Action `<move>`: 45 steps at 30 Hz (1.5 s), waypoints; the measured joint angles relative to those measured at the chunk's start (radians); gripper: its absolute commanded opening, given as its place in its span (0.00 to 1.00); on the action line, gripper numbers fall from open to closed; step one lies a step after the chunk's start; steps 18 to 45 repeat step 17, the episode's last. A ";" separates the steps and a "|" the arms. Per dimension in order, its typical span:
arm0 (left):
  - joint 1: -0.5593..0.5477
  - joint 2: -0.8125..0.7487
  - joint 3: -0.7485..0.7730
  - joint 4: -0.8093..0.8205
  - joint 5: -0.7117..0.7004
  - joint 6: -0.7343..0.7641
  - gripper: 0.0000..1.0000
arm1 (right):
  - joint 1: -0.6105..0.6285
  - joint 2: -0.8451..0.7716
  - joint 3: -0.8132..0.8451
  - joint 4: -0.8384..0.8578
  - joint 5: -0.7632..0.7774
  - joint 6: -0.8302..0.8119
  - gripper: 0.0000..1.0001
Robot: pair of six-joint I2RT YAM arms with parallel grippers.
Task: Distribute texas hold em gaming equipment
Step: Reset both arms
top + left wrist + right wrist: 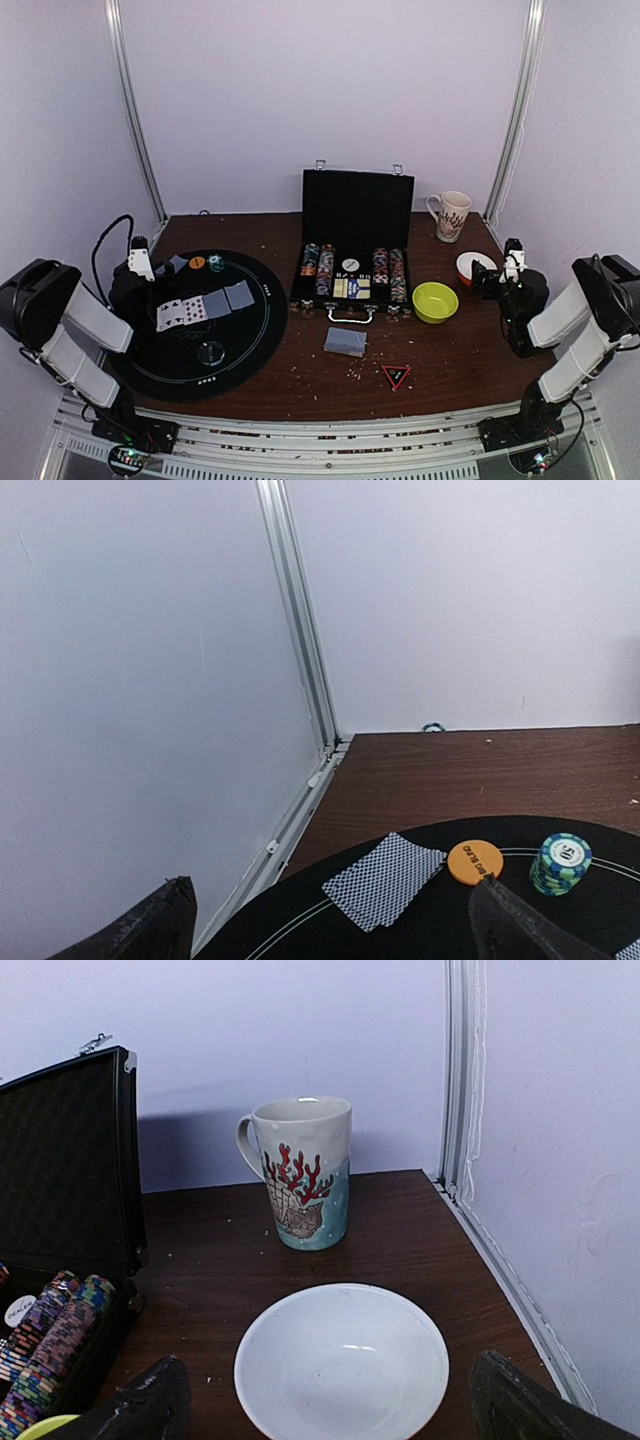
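Before the left end effector (330, 920), cards (383, 880), a disc (475, 862) and a chip stack (560, 863) lie on the mat (420, 935). Before the right end effector (330, 1405): a bowl (340, 1365), mug (300, 1172) behind, case (65, 1170) leftward.

Your left arm (82, 335) rises folded from its base, elbow bent back, and reaches forward with the left claw (139, 250) pointing away from you. Its two dark fingers (160, 925) are spread wide with nothing between them. Your right arm (575, 335) mirrors that pose on the other side, and the right claw (512, 250) likewise gapes wide and holds nothing, both tips level in its wrist view.
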 measured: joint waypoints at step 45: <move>0.033 0.052 -0.028 0.062 0.095 0.002 0.98 | 0.000 0.000 0.012 -0.022 0.012 -0.004 1.00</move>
